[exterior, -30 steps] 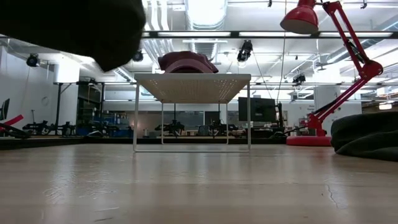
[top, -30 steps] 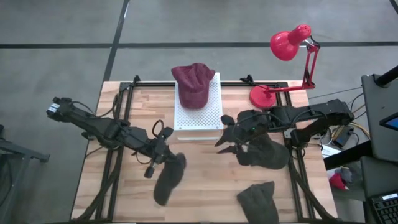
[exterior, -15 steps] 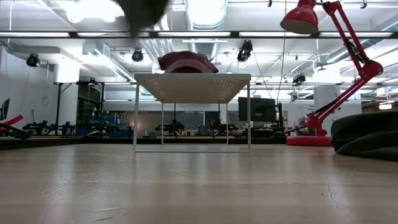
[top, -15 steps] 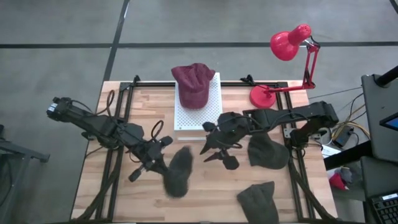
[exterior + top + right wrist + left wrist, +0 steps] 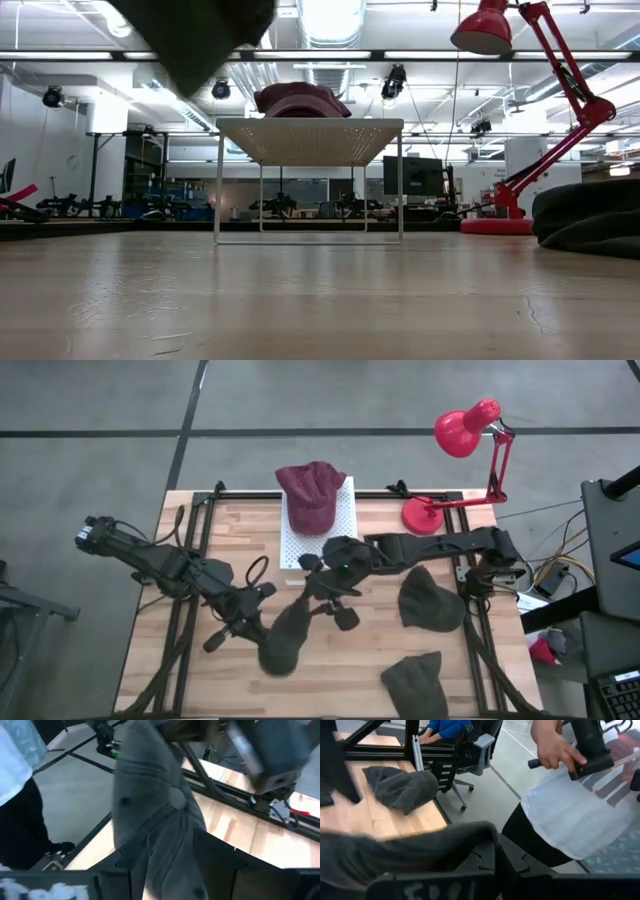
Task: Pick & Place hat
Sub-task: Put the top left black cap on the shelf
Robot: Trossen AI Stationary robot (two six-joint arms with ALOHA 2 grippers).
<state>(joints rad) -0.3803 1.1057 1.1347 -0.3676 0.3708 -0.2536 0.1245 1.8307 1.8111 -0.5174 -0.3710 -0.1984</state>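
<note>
A limp dark grey fabric cap (image 5: pixel 285 637) hangs above the table, clenched by the left gripper (image 5: pixel 262 622); the right gripper (image 5: pixel 322 592) straddles it, jaws spread.

A wooden table (image 5: pixel 200 510) is seen from above. At its far edge a white perforated stand (image 5: pixel 335 535) is set, and a red desk lamp (image 5: pixel 428 515) near the far right corner. Two dark grey hats are laid by the right edge (image 5: pixel 432 602) and the near edge (image 5: pixel 415 685).

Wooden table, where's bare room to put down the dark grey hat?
Bare wood lies on the wooden table along the front edge, between the held dark grey hat and the olive folded hat. The middle is crowded: left gripper, right gripper, white perforated stand.
</note>
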